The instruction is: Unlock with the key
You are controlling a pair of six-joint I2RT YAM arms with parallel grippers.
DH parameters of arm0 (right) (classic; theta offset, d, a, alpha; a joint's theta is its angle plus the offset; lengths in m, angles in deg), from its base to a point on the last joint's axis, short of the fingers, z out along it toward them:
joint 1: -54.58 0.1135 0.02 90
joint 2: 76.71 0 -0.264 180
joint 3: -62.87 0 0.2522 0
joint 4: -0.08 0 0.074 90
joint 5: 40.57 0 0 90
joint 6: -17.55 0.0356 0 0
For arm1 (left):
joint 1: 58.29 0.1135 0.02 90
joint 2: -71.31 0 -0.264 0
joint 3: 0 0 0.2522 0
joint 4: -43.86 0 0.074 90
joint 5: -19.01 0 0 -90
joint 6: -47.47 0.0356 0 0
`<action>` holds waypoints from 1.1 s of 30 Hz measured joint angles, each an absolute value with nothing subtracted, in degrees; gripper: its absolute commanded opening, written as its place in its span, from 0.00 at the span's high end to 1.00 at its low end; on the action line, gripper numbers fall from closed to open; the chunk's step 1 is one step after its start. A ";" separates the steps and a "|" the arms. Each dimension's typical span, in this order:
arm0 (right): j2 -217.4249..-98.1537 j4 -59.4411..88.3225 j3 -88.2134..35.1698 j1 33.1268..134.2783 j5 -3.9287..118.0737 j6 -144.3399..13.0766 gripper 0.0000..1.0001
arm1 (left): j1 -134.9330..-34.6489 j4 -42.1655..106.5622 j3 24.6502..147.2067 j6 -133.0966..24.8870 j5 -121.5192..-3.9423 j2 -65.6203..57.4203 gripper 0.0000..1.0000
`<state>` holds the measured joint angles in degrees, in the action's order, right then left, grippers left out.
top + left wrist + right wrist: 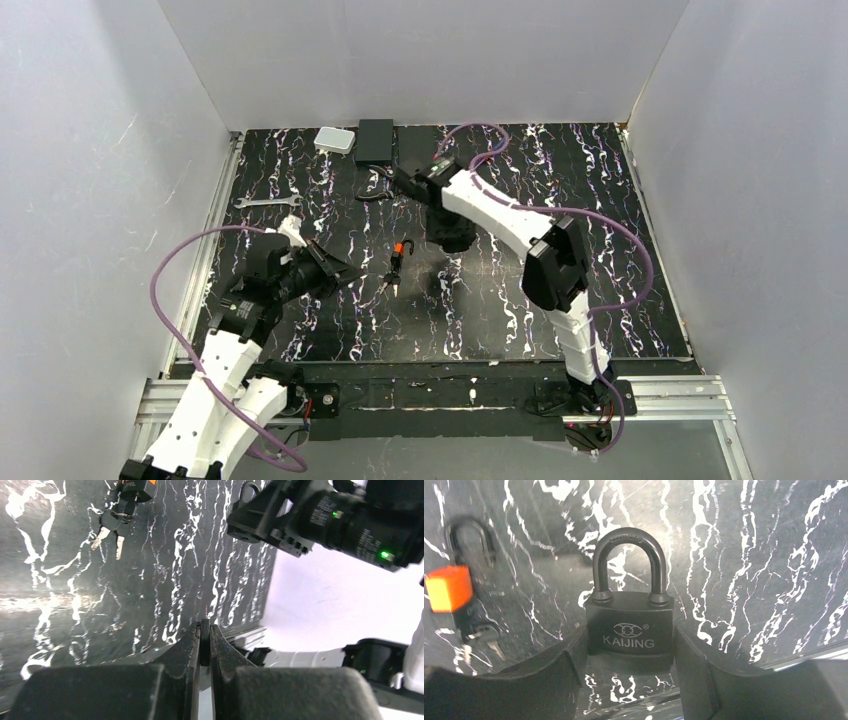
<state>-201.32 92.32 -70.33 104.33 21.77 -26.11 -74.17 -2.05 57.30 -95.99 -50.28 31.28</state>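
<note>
Two tiny silvery keys [396, 265], orange-red tagged, lie between left gripper [204, 630], pinching another key, and right gripper [630, 655] clamping black padlock [630, 622].

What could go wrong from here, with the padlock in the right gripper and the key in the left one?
1. The key is held in the left gripper; the thin blade may slide away when pushed in.
2. Two other blades hang from one ring, so the wrong one could be in the gripper.
3. The right gripper clamps only the sides of the padlock; pushing a key in might twist it loose.
</note>
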 measured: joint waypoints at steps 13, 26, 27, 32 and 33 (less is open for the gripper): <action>-191.32 93.73 -63.93 88.22 34.43 -7.99 0.99 | -83.36 26.63 40.72 -123.62 -52.63 25.37 1.00; -191.32 93.48 -59.17 88.86 45.83 1.18 0.99 | -97.62 44.01 44.13 -129.63 -62.39 9.83 1.00; -191.32 93.48 -59.01 88.84 46.06 1.49 0.99 | -97.94 45.02 44.26 -129.95 -62.89 8.86 1.00; -191.32 93.42 -58.76 88.77 47.10 3.26 0.99 | -98.95 49.73 44.92 -131.07 -64.76 5.13 1.00; -191.32 93.42 -58.76 88.77 47.27 3.66 0.99 | -99.03 50.60 44.93 -131.26 -64.99 4.59 1.00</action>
